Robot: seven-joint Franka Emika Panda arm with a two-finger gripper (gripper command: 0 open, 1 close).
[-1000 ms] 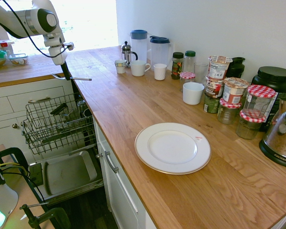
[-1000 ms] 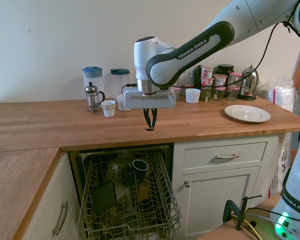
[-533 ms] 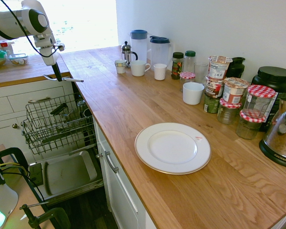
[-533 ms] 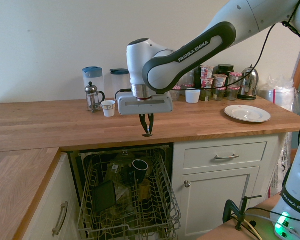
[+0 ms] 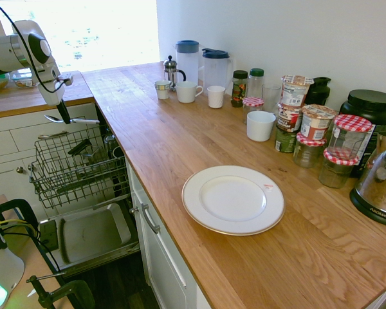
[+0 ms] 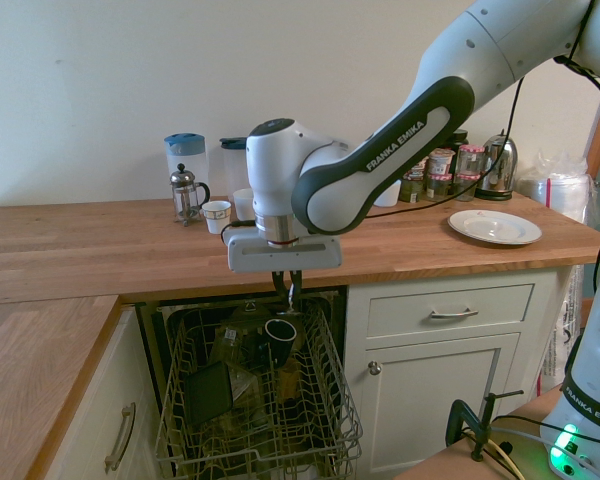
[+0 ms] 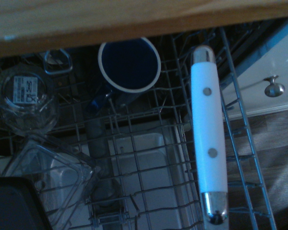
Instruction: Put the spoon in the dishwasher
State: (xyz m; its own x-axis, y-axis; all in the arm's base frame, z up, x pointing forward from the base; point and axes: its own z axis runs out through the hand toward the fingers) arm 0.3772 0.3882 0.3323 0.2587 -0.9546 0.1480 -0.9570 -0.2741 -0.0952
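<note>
I see the tool (image 5: 64, 118) pointing straight down over the pulled-out rack (image 5: 74, 168) of the dishwasher (image 6: 255, 400), just off the worktop (image 5: 199, 154) edge. Its fingers are clamped together on the spoon (image 5: 74, 120), which sticks out level to one side, above the rack and touching nothing else. From the opposite camera the tool (image 6: 288, 296) hangs just below the worktop's front edge, right above a dark mug (image 6: 279, 333) lying in the rack. The wrist camera looks down into the rack and shows a blue mug (image 7: 128, 65) with a white rim, a clear jar (image 7: 28, 98), a clear plastic tub (image 7: 48, 179) and a white handle (image 7: 209, 139) with two rivets and metal ends running across the picture. The door (image 5: 93, 233) is dropped open below the rack. On the worktop a white plate (image 5: 233, 199) sits well apart from the tool, with jars (image 5: 338, 151), cups (image 5: 188, 92) and two jugs (image 5: 202, 64) along the wall.
</note>
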